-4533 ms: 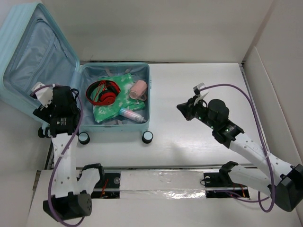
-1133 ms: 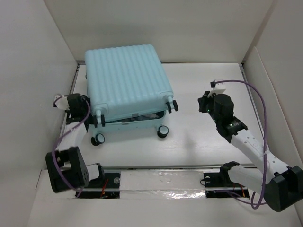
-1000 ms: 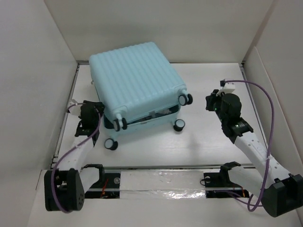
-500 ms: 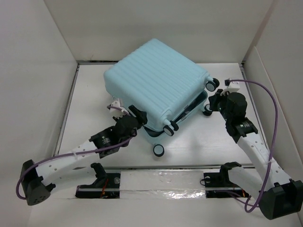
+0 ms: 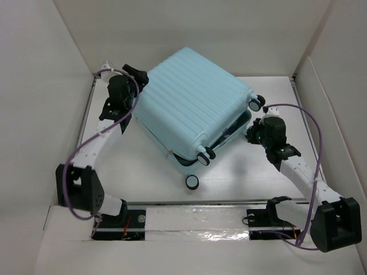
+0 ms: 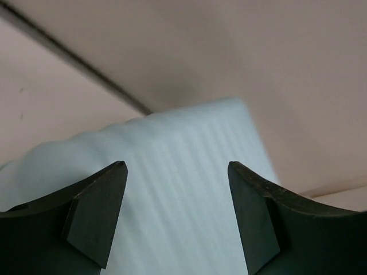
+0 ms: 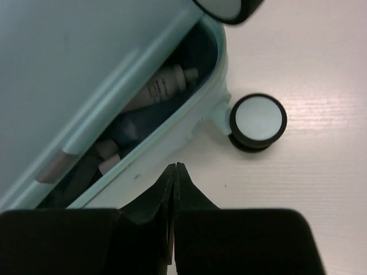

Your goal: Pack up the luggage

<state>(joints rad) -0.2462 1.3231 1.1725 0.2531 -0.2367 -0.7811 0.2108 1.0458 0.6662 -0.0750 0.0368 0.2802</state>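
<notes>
Left arm pose: reaching forward along the left edge of the white table (image 5: 143, 166), with its wrist standing at the far-left corner of the large pale aqua-blue ribbed hard-shell luggage (image 5: 192, 97).
Left gripper (image 6: 176, 172): its jaws are standing wide apart and holding nothing; the ribbed shell is showing between the two fingers, and contact cannot be told.
Right arm pose: angling inward from the right base, with its wrist pointing at the luggage's near-right edge.
Right gripper (image 7: 175, 167): its fingers are pressing together on nothing; the tip is sitting just beside the lower shell rim, near a black-and-white caster wheel (image 7: 258, 121).
Luggage position: lying diagonally at mid-table, lid down but gaping slightly on the right; a pale tube (image 7: 163, 86) is showing in the gap.
Change from half a second ago: the left arm is leaving the near corner for the far-left corner; the luggage is keeping its place.
</notes>
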